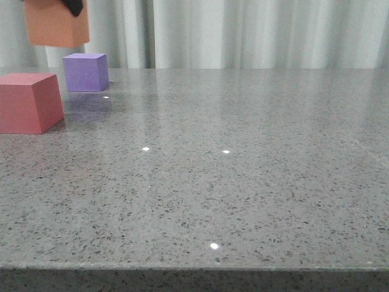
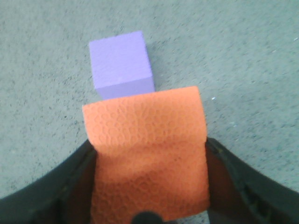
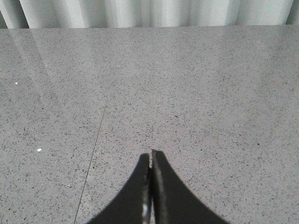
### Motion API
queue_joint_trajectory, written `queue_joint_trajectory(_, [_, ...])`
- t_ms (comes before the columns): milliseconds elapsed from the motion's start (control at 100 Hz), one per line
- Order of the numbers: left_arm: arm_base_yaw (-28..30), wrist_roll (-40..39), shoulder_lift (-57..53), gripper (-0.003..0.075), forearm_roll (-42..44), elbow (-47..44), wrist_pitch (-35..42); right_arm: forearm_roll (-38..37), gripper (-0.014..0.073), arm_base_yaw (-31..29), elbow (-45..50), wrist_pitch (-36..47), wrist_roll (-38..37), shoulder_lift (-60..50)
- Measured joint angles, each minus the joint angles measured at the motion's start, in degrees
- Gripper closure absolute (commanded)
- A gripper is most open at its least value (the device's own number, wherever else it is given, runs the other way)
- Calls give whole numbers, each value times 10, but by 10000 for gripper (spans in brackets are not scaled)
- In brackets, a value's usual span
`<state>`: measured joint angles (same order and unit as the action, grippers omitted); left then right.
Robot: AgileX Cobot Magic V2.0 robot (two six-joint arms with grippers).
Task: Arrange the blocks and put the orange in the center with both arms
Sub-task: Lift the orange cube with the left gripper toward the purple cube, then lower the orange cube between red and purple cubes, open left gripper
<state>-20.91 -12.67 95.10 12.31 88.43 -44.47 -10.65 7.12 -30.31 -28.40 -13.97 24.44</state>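
My left gripper [image 2: 148, 154] is shut on the orange cube [image 2: 147, 154] and holds it in the air. In the front view the orange cube [image 1: 56, 23] hangs at the top left with a black fingertip [image 1: 74, 6] on it. The purple cube [image 1: 86, 71] rests on the table below and just beyond it; it also shows in the left wrist view [image 2: 120, 63]. The pinkish-red cube [image 1: 27, 101] sits at the left edge, nearer than the purple one. My right gripper [image 3: 150, 156] is shut and empty over bare table.
The grey speckled table [image 1: 231, 170] stretches wide to the right, with its front edge [image 1: 194, 266] near the camera. A pale curtain [image 1: 261, 33] hangs behind the table. A thin seam line [image 3: 93, 149] runs across the tabletop in the right wrist view.
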Motion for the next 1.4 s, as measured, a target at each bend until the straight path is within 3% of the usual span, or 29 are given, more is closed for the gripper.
queue_joint_trajectory(260, [50,33,0,510,-53,-70,79,0,660,0,0,0,0,0])
queue_joint_trajectory(890, [53,47,68,503,-72,-86,143,0,660,0,0,0,0,0])
queue_joint_trajectory(1010, [53,47,71,414,-73,-86,144,0,660,0,0,0,0,0])
queue_joint_trajectory(1200, [53,47,75,142,-73,-86,145,0,660,0,0,0,0,0])
queue_joint_trajectory(1270, [53,47,77,107,-73,-86,145,0,660,0,0,0,0,0])
queue_joint_trajectory(1400, [53,47,79,110,-73,-86,147,0,660,0,0,0,0,0])
